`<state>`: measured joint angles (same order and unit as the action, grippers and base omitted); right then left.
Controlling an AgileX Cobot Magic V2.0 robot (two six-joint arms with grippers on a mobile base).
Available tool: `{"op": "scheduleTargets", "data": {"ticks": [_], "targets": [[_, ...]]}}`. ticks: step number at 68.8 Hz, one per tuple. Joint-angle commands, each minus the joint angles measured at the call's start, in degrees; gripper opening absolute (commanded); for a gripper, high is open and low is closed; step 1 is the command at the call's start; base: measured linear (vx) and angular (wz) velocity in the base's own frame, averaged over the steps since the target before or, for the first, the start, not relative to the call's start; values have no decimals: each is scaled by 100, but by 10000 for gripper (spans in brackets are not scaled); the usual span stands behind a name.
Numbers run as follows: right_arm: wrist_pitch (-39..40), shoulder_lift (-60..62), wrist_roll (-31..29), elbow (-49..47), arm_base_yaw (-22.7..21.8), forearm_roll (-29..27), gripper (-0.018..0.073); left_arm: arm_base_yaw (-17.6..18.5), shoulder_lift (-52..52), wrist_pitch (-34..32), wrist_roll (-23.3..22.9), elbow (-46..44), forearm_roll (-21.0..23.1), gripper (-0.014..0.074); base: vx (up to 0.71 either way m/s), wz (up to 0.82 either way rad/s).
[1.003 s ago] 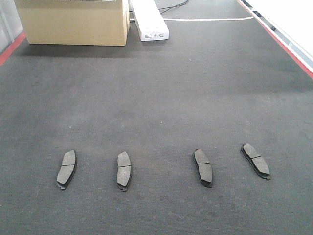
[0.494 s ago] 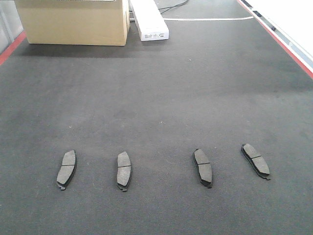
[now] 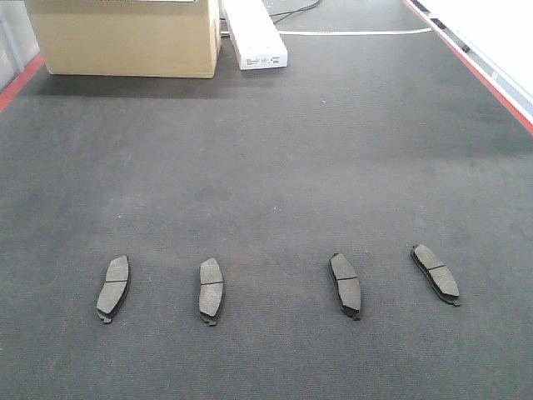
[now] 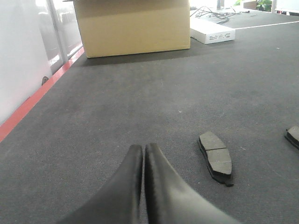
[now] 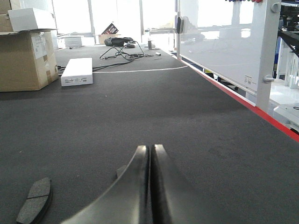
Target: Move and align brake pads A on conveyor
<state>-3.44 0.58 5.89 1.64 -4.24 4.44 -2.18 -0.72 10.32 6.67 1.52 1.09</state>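
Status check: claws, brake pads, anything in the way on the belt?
Left claw shut, empty. Right claw shut, empty. Four brake pads in a rough row on the conveyor, angles uneven. Cardboard box and white box far end, clear of pads.

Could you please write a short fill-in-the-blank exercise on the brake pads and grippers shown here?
1. The conveyor carries ____ brake pads in a rough row.
2. The left gripper has its fingers ____.
3. Beyond the pads, beside the white box, stands a ____ box.
4. The right gripper holds ____.

Missing words: four; shut; cardboard; nothing
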Motion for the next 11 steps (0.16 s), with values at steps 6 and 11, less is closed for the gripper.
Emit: {"op": "scheduleTargets", "data": {"ticks": [6,11], "targets": [[426,70,-26,69,-24,24,-11,-18,-84,-410,-10,94,16,-6,0,0],[426,70,-26,69,-24,24,-11,-18,-84,-410,-10,94,16,-6,0,0]]}}
